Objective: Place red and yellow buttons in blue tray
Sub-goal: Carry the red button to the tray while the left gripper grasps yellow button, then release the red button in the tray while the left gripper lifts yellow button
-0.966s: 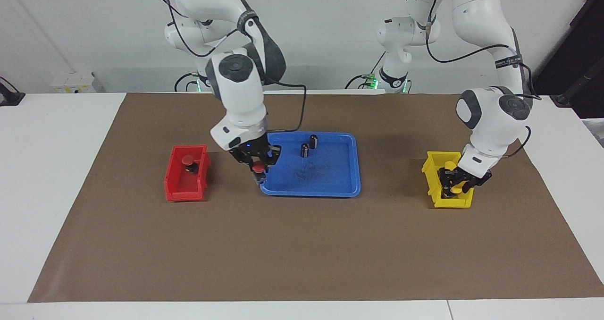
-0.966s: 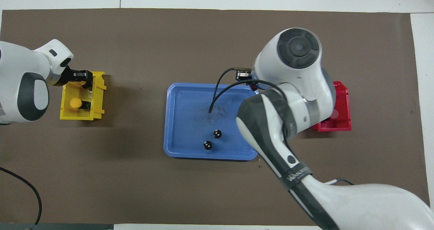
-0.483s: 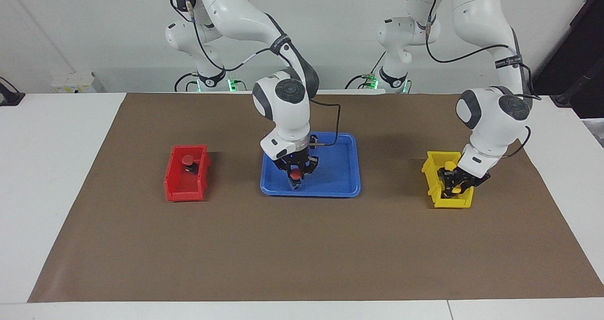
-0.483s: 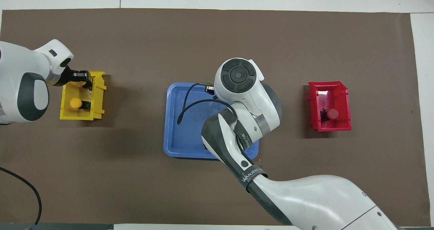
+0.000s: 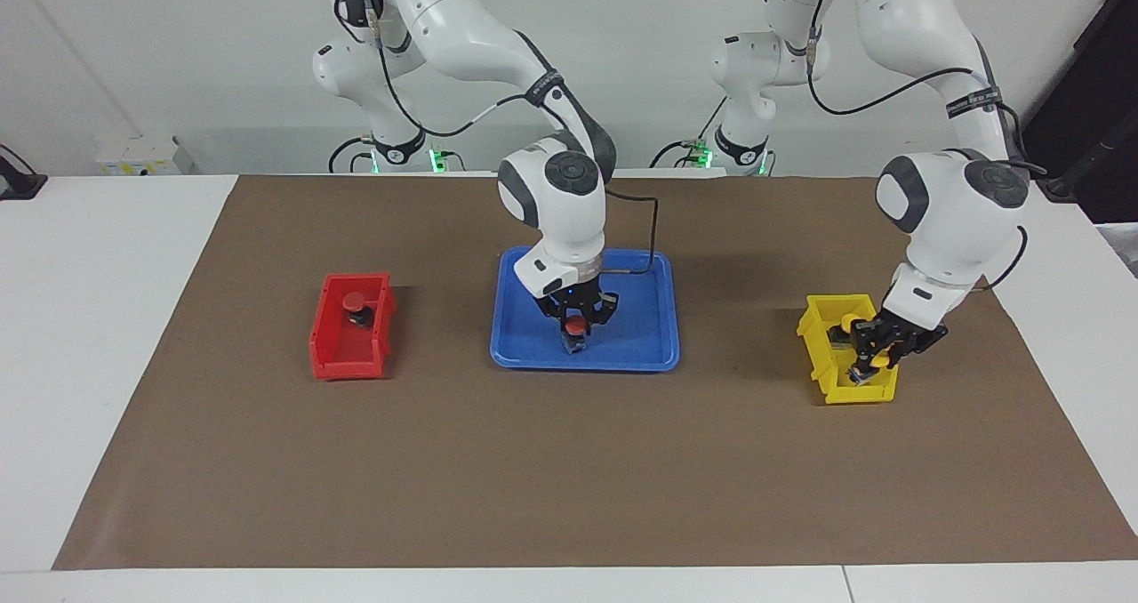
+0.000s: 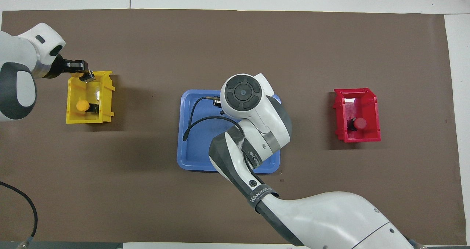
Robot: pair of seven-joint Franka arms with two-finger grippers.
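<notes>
The blue tray [image 5: 642, 341] lies mid-table; it also shows in the overhead view [image 6: 196, 148]. My right gripper [image 5: 576, 327] is letting go of a red button [image 5: 576, 323] low over the tray's middle; in the overhead view my own arm hides it. A second red button [image 5: 354, 301] [image 6: 360, 123] sits in the red bin [image 5: 342, 358]. My left gripper [image 5: 874, 354] [image 6: 85, 75] is shut on a yellow button [image 5: 879, 360], just above the yellow bin [image 5: 840, 389]. Another yellow button [image 6: 82, 105] lies in that bin [image 6: 106, 102].
The red bin [image 6: 369, 137] stands toward the right arm's end of the brown mat [image 5: 569, 478], the yellow bin toward the left arm's end. The two dark cylinders in the tray are hidden by my right arm.
My right gripper carried the red button from the tray's edge to over its middle and lowered it. My left gripper rose a little out of the yellow bin, which shifted slightly.
</notes>
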